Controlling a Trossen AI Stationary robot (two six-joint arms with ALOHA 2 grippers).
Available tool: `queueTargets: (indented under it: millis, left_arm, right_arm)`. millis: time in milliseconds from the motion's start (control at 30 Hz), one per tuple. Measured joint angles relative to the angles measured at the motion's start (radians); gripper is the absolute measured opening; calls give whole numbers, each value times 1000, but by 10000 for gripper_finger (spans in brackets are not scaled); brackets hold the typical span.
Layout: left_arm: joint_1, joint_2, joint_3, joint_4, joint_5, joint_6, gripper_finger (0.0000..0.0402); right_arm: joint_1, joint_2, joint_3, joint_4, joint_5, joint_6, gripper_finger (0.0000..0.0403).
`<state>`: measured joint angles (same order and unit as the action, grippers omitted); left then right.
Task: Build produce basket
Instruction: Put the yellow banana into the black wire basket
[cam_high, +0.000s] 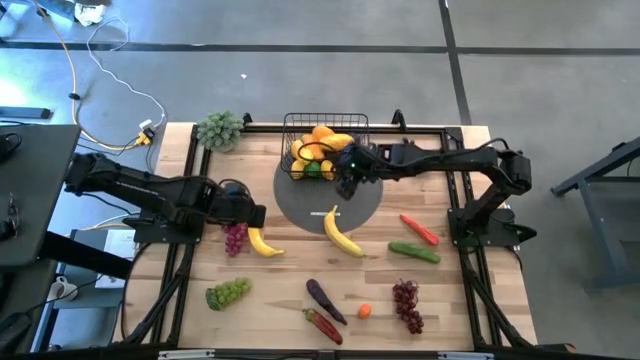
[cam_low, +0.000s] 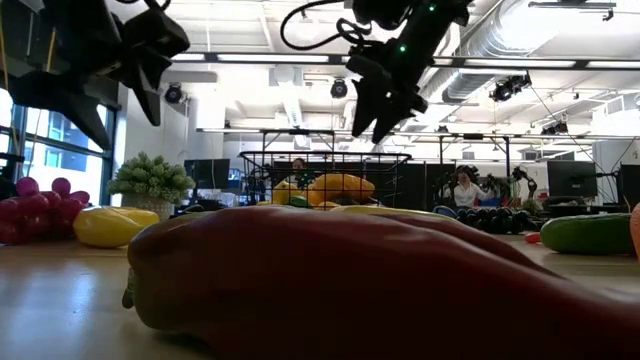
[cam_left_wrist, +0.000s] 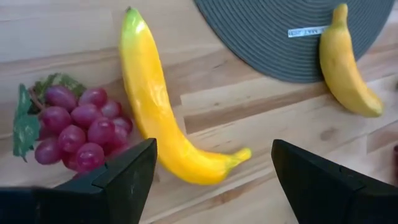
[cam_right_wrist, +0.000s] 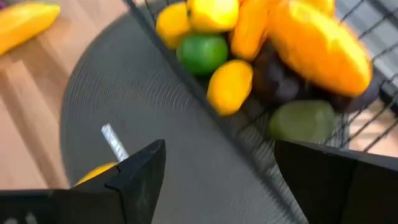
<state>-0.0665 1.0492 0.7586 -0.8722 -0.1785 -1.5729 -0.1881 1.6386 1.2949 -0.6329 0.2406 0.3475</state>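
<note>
I see the basket (cam_high: 325, 147) at twelve o'clock on the table, on the round mat's (cam_high: 300, 205) far edge, holding mangoes, lemons and a lime; the right gripper (cam_high: 348, 180) hovers at its five o'clock, jaws wide, empty; the left gripper (cam_high: 252, 214) hangs open over a banana (cam_left_wrist: 158, 112) and purple grapes (cam_left_wrist: 81, 127); a red pepper (cam_low: 330, 275) blocks my low view.

Both arms are basically all matte black, chunky jointed links. Right end effector (cam_high: 349, 177) has little green LEDs glowing near the wrist and a black cable looping off it. Left end effector (cam_left_wrist: 211, 171) has flat, wedge-shaped dark fingers (cam_left_wrist: 127, 177) with squared edges
</note>
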Motion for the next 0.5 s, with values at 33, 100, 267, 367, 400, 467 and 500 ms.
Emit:
queueTargets:
  millis: [33,100,267,367,400,467,500]
  left_arm:
    - [-12,0,0,0,-11,-12,305]
    - [-35,0,0,0,-39,-43,305]
    - [-85,15,0,4,-109,-108,305]
    - [-114,37,-1,4,-121,-127,305]
    - [-123,49,-1,5,-121,-137,305]
    - [-137,74,-2,5,-121,-161,305]
    - [-143,86,-2,6,-121,-180,305]
  right_arm:
    - [11,0,0,-16,-3,23,282]
    - [34,0,0,-40,-6,62,281]
    - [89,0,0,-66,-8,116,281]
    - [116,0,0,-67,-8,148,281]
    - [123,0,0,-67,-8,152,281]
    - [137,1,0,-71,-8,153,281]
    - [143,1,0,-73,-8,154,281]
